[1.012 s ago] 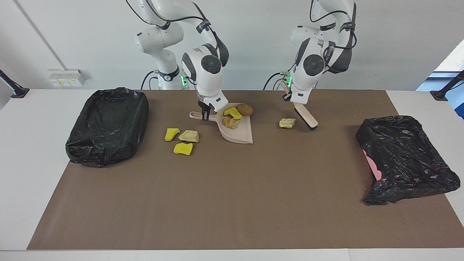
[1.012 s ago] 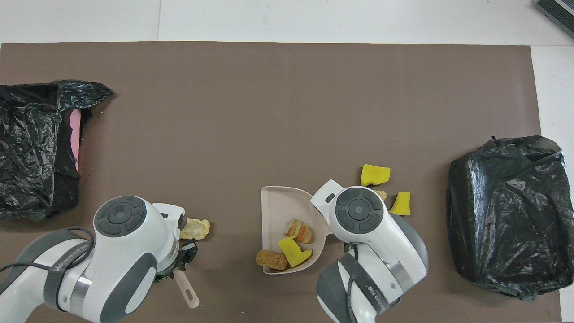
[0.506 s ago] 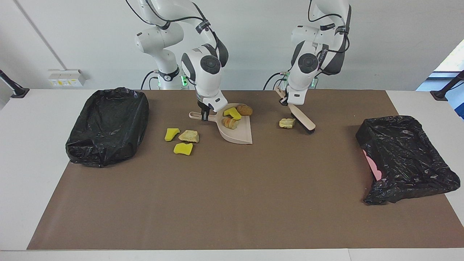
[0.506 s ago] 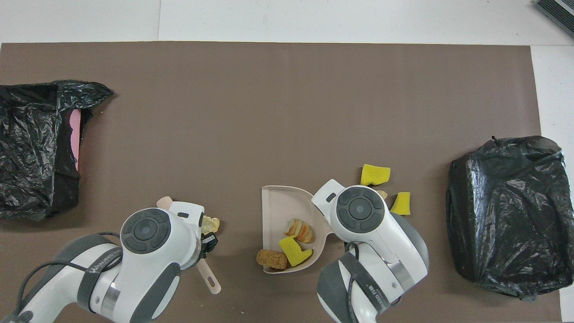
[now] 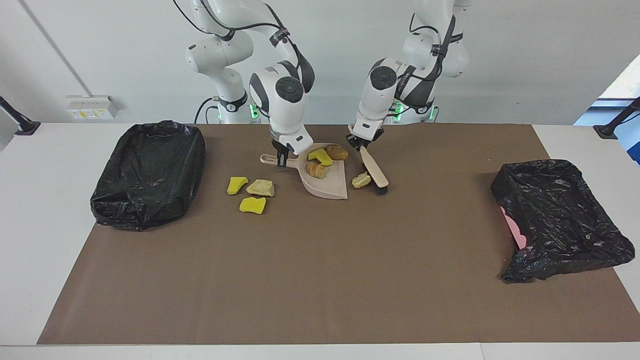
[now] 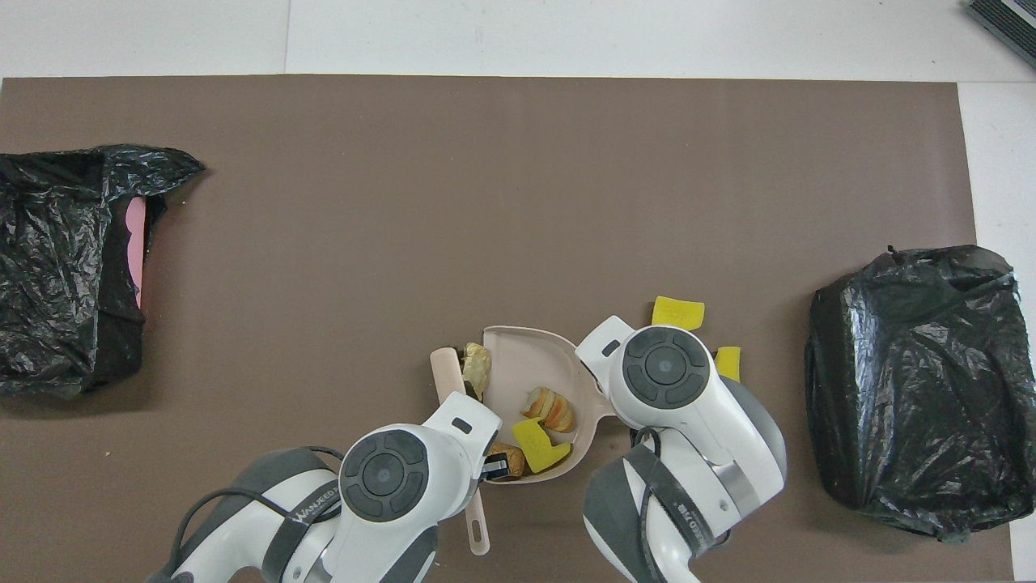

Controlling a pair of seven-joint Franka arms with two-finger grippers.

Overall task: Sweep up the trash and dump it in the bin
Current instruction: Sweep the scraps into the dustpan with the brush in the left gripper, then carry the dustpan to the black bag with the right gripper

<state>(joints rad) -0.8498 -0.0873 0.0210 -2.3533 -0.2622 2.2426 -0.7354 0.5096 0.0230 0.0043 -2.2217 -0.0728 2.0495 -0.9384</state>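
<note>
Sweeping step — left gripper (image 5: 361,145), clamped on the beige brush (image 5: 375,174), is pressing its bristles against a pale yellow spongy chunk (image 5: 361,180) lying at nine o'clock of them in the facing view, just beside the beige plastic dustpan (image 5: 332,189) lip. Right gripper (image 5: 283,156) is clamping the dustpan's handle — three pieces inside.

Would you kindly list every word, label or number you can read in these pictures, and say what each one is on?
Lettering on the left arm's grey band: too blurred to read for certain.
Lettering on the right arm's grey band: too blurred to read.
Yellow stickers on the wall socket box: too small to read.
Nothing else bears text.
</note>
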